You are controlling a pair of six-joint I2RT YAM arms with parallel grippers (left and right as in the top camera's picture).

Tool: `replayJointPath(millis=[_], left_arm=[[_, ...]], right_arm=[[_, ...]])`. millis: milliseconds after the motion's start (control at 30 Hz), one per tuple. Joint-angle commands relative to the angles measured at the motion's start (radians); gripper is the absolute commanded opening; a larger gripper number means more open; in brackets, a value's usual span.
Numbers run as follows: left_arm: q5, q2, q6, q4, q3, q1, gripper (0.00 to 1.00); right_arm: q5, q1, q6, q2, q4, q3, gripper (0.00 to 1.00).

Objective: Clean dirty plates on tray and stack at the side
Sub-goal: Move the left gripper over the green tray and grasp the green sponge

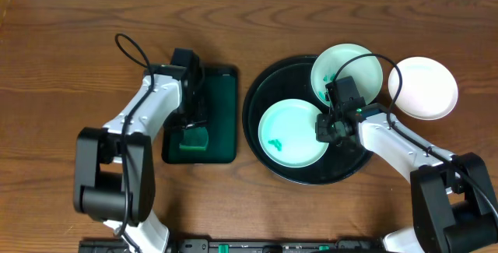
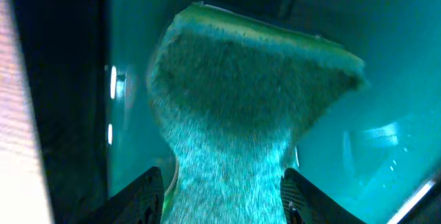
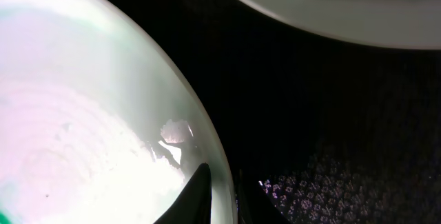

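Left gripper (image 2: 224,200) part open around sponge (image 2: 241,100) over green tray (image 1: 222,113) | black tray (image 1: 250,105) centre, holds smeared near plate (image 1: 292,132), its right rim clamped by right gripper (image 3: 222,182) | far plate (image 1: 350,66) at tray's back edge | third plate (image 1: 424,88) on table (image 1: 62,50), right of tray

Bare table (image 1: 62,50) across the upper left of the frame, plenty of passage there. Centre-left is blocked: the left arm (image 1: 144,109) hangs over the green tray (image 1: 222,97) and its sponge (image 1: 194,138). Only a slim strip of wood separates that from the black tray (image 1: 268,82). Inside it, the near plate (image 1: 292,132) and far plate (image 1: 350,58) crowd the floor, and the right arm (image 1: 389,140) crosses its lower-right rim. The third plate (image 1: 424,88) fills the upper right.
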Motion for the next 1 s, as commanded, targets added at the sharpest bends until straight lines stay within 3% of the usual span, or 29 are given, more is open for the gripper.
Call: replayJointPath(millis=[0,300,467,500,567,767,833,967], left_arm=[[0.006,0.035,-0.005,0.001,-0.006,-0.002,0.56],[0.007,0.109,-0.005,0.011,-0.006,-0.002,0.55],[0.006,0.122,-0.005,0.016,-0.006,-0.002,0.26],[0.006,0.122,-0.005,0.017,-0.006,-0.002,0.27],[0.006,0.122,-0.005,0.015,-0.003,0.0,0.45],[-0.015,0.063,-0.005,-0.044,0.079,0.0,0.48],[-0.018,0.007,-0.005,-0.043,0.084,0.0,0.59],[-0.02,-0.053,-0.005,-0.045,0.084,-0.002,0.6]], right_arm=[[0.014,0.001,-0.006,0.016,0.002,-0.008,0.11],[0.014,0.001,-0.006,0.016,0.002,-0.008,0.11],[0.014,0.001,-0.006,0.016,0.001,-0.008,0.12],[0.014,0.001,-0.006,0.016,0.001,-0.008,0.12],[0.014,0.001,-0.006,0.016,0.001,-0.008,0.12],[0.014,0.001,-0.005,0.016,-0.002,-0.008,0.13],[0.013,0.001,-0.005,0.016,-0.003,-0.008,0.13],[0.014,0.001,-0.005,0.016,-0.002,-0.008,0.14]])
